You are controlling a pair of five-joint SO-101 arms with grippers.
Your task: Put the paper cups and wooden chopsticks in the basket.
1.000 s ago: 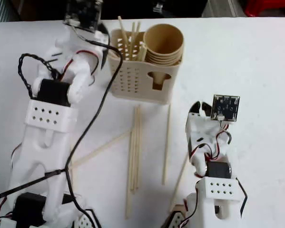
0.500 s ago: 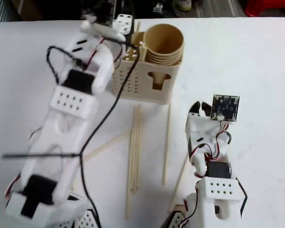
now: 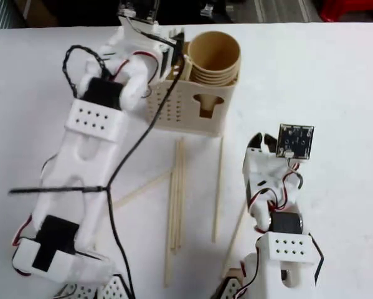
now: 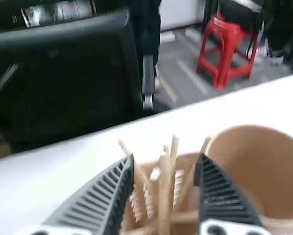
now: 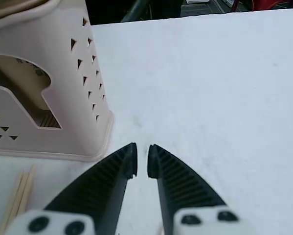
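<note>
Left claw (image 4: 164,157) gapes around chopsticks (image 4: 164,193) standing in the basket (image 3: 186,115) (cups (image 3: 214,53) alongside); right claw (image 5: 142,160) nearly shut, empty.

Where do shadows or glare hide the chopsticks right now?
High view: even light, loose chopsticks plain on the white table. Left wrist view: dark room behind, standing chopsticks lit. Right wrist view: bright table, no glare on the basket.

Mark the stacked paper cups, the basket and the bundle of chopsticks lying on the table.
stacked paper cups (image 3: 214,53), high view, inside of the top cup.
basket (image 3: 174,109), high view, perforated front wall.
bundle of chopsticks (image 3: 175,193), high view, middle of the sticks.
</note>
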